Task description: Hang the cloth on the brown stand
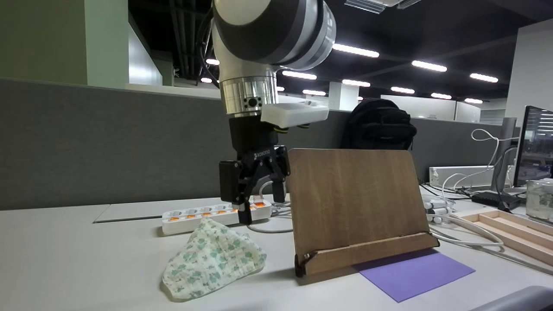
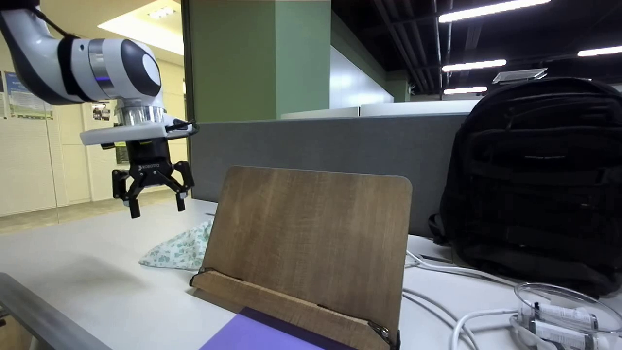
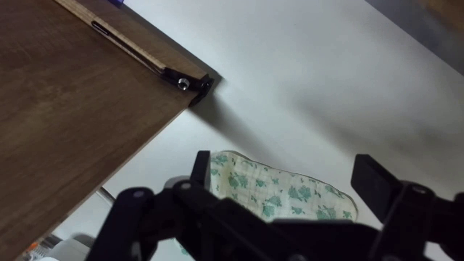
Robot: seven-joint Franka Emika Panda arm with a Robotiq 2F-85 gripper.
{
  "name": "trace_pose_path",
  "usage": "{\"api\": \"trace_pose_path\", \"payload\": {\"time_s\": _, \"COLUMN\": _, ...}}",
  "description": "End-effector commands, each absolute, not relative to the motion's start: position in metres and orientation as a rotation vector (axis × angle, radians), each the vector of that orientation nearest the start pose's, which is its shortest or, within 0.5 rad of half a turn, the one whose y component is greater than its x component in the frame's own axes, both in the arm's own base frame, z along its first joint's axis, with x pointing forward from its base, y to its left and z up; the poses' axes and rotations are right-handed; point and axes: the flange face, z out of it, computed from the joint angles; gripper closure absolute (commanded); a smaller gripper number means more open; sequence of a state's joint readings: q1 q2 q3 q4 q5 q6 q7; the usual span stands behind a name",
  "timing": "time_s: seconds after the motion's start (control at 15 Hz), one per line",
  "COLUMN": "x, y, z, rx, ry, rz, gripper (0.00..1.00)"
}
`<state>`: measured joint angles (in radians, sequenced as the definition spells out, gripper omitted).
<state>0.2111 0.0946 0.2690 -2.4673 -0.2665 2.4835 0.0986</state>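
Note:
The cloth, white with green flower prints, lies crumpled on the white table in both exterior views [image 1: 216, 258] [image 2: 180, 250]. It also shows below the jaws in the wrist view [image 3: 282, 192], partly hidden by the gripper. The brown wooden stand [image 1: 354, 198] leans back beside the cloth, with a ledge along its bottom; it also shows in an exterior view [image 2: 311, 243] and in the wrist view [image 3: 72, 108]. My gripper [image 1: 262, 206] is open and empty, pointing down above the cloth and apart from it. Its spread fingers also show in an exterior view [image 2: 158, 206] and in the wrist view [image 3: 286, 175].
A white power strip [image 1: 216, 216] with orange switches lies behind the cloth. A purple sheet [image 1: 414, 274] lies under the stand's front. White cables [image 2: 466, 330], a wooden tray [image 1: 514, 233] and a monitor [image 1: 535, 147] are beyond the stand. A grey partition [image 1: 108, 147] and a black backpack [image 2: 534, 189] stand behind.

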Motion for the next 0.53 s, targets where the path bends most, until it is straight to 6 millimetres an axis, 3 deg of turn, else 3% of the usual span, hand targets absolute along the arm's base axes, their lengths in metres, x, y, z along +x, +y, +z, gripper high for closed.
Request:
{"api": "trace_pose_path", "payload": {"time_s": 0.0, "x": 0.432, "y": 0.226, "z": 0.232, "rx": -3.112, "ry": -1.073, "rz": -0.001, "gripper": 0.00}}
{"api": "trace_pose_path", "payload": {"time_s": 0.47, "x": 0.467, "y": 0.241, "z": 0.194, "rx": -3.077, "ry": -1.228, "rz": -0.108, "gripper": 0.00}}
